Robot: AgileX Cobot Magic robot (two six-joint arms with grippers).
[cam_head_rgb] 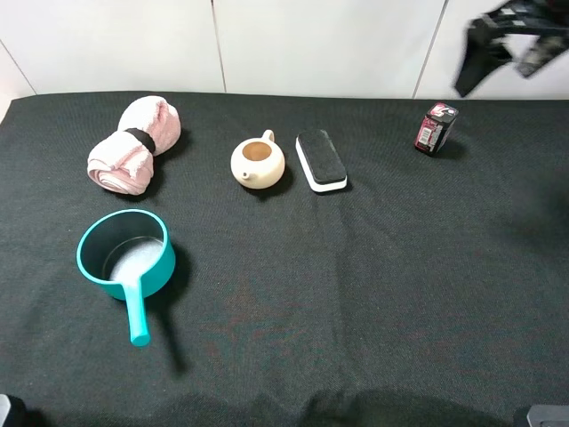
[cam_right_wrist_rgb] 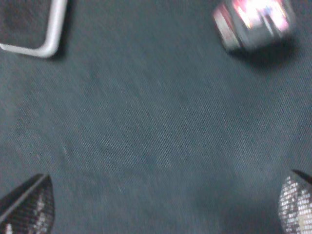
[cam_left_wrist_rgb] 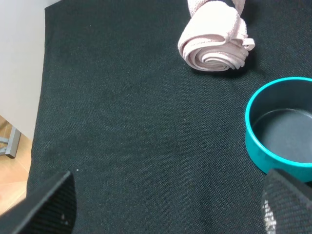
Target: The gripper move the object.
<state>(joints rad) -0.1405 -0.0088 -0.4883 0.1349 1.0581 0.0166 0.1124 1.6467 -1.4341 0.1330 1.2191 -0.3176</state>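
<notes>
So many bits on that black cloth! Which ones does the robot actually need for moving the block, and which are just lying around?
Part of the job:
- black-topped block
- right gripper, open and empty

Just lying about:
- teapot
- pink towel roll
- teal saucepan
- small red-black packet
- left gripper, open over bare cloth

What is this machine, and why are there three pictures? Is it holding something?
It is a robot with two arms, each ending in a gripper, a sort of pincer. One picture looks down from a camera high up. The other two come from cameras on the arms' wrists. On the black cloth lie a rolled pink towel, a teal pot, a small teapot, a flat black block on a white base, and a small red packet. The right gripper is open above the cloth and holds nothing. The left gripper is open and empty too.
</notes>
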